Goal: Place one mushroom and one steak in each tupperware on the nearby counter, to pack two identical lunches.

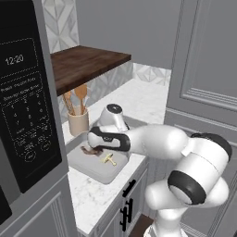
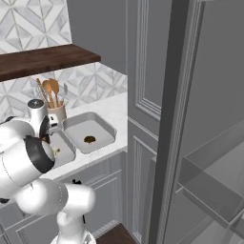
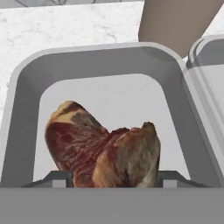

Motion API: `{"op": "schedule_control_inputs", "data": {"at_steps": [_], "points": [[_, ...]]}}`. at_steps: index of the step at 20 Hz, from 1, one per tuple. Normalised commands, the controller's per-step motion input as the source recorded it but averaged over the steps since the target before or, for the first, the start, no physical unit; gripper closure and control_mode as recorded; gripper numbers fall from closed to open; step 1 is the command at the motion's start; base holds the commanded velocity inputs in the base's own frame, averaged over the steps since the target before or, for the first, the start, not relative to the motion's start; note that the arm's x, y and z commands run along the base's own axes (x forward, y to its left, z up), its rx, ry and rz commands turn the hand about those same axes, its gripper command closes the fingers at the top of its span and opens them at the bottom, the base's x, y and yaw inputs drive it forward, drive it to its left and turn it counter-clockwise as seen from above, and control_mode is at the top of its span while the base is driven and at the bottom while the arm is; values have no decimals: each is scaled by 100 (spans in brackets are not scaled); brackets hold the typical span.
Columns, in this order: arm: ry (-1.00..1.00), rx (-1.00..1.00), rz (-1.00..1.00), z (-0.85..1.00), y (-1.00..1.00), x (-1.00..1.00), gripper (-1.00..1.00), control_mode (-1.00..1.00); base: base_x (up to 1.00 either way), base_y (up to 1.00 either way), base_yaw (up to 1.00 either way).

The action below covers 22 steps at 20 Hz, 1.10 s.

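Note:
A marbled red-brown steak point(image 3: 100, 148) stands on edge between my gripper's point(image 3: 114, 178) fingertips point(image 3: 57, 178), low over the floor of a grey tupperware point(image 3: 26, 87); the gripper is shut on it. From the left base, the gripper point(image 1: 92, 147) hangs over that tupperware's point(image 1: 97, 172) back left part with the steak point(image 1: 89, 150) under it. A pale mushroom point(image 1: 109, 159) lies in the same tray beside it. A second tupperware point(image 2: 97, 119) lies next to it on the white counter point(image 2: 112, 107), with a small brown item point(image 2: 89, 139) inside.
A tan utensil holder point(image 1: 77, 122) with wooden spoons stands just behind the trays. Above it hangs a dark wooden shelf point(image 1: 88, 60). A black microwave point(image 1: 23, 92) fills the left side. A tall grey cabinet point(image 1: 203, 69) bounds the counter on the right.

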Motion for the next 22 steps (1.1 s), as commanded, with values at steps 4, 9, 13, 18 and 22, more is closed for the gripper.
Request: {"op": "schedule_control_inputs", "data": {"at_steps": [4, 9, 13, 18, 22], "points": [[0, 0, 0, -1, 17, 3, -100, -100, 0, 0, 0], [-2, 0, -2, 32, -5, -25, -100, -100, 0, 0, 0], [-19, 0, -2, 74, -46, -58, -100, -100, 0, 0, 0], [-24, 0, -1, 80, -71, -57, -100, -100, 0, 0, 0], [-18, 0, -4, 73, -72, -65, -100, -100, 0, 0, 0]]}}
